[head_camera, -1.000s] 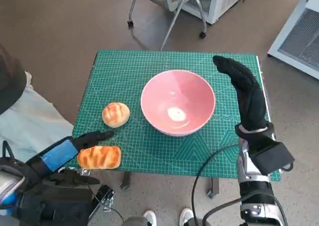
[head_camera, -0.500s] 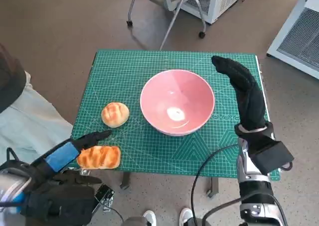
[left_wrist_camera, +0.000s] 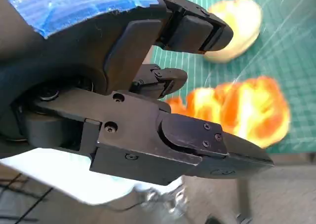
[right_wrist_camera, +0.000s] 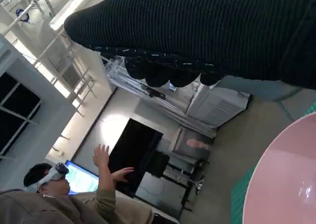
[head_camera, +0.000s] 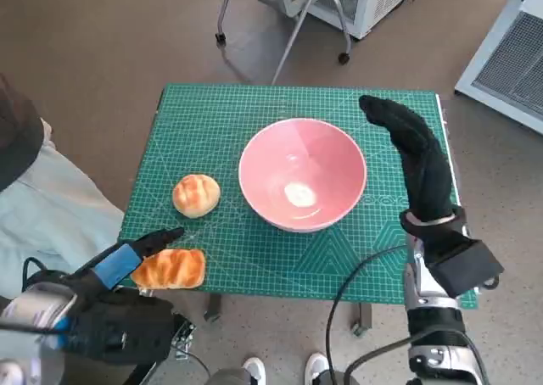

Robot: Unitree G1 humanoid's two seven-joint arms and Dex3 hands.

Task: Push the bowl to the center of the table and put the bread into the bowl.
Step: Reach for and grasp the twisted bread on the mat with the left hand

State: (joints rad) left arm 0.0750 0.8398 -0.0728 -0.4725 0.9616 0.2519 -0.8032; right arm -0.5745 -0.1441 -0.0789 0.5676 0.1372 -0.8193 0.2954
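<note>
While the left robot hand (head_camera: 140, 253) hovers unclenched over bread (head_camera: 170, 268), the right robot hand (head_camera: 416, 160) is released.

Head view evenly bright, sharp at centre, wide-angle bending at edges; white glare spot low inside the pink bowl (head_camera: 302, 175), soft shadows on the green mat (head_camera: 212, 114). Left wrist view overexposed: long bread (left_wrist_camera: 237, 108) and round bun (left_wrist_camera: 236, 25) blown out and blurred, left hand (left_wrist_camera: 148, 100) sharp. Right wrist view: glove (right_wrist_camera: 207, 31) dark, bright windows behind, background soft
</note>
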